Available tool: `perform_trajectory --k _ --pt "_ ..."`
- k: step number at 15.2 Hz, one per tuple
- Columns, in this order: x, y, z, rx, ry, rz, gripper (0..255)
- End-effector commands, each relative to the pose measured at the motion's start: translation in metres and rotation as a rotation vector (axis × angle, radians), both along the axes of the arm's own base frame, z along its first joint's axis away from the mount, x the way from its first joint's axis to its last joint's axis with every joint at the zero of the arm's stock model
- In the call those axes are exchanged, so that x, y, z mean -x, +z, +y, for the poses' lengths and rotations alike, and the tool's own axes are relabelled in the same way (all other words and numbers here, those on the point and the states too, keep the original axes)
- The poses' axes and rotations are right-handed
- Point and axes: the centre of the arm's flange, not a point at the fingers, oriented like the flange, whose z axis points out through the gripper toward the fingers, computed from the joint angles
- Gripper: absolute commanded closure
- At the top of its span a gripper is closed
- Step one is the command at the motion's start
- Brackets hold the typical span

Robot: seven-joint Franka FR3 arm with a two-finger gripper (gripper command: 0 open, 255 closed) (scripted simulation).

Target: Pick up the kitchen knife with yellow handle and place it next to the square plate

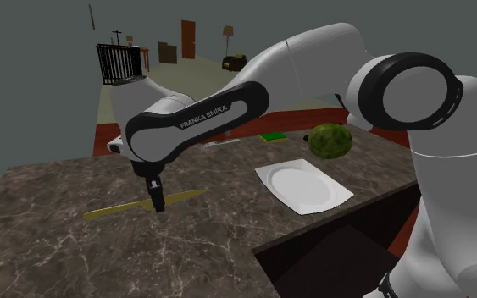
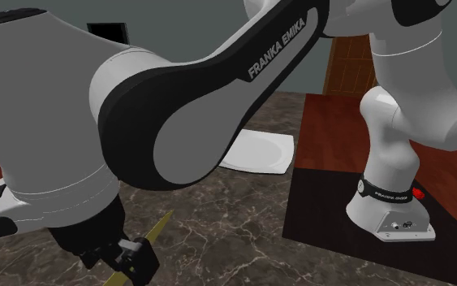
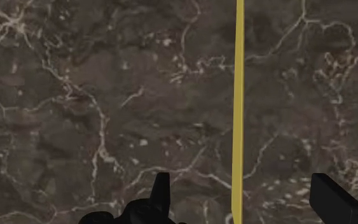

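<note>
1. Task thing: the yellow knife [image 1: 118,208] stands on its long edge on the dark marble counter [image 1: 75,254], toward the shoulder view's left; it is drawn yellow along its whole length, so I cannot tell handle from blade.
2. Tool: the gripper [image 3: 241,194] hangs low over the knife near its middle; in the wrist view its fingers [image 3: 333,200] stand spread, one on each side of the yellow strip; counter shows between each finger and the knife; nothing is pinched.
3. Destination: the white square plate [image 1: 302,184] sits bare on the same counter, well apart from the knife toward the shoulder view's right; a green watermelon [image 1: 330,140] lies just behind it.
4. Progress, in my judgement: approach and alignment look done; closing, lifting, carrying and setting down beside the plate are all left; the task is in its early part.
5. Next move, in my judgement: I would close across the knife's narrow width; it is thin and low on the stone, so the fingertips must be right at the surface, or they may slide over it.
</note>
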Motion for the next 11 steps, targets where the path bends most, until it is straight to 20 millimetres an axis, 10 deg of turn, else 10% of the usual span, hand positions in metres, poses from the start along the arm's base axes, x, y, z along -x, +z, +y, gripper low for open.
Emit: perform_trajectory --k 1,3,4,11 --pt "0.0001 -0.0001 -0.0001 0.0 0.0 0.0 0" --pt "0.0 -0.0001 0.0 0.0 0.0 0.0 0" --pt "0.0 -0.0001 0.0 0.0 0.0 0.0 255" --pt "0.0 -0.0001 0.0 0.0 0.0 0.0 255"
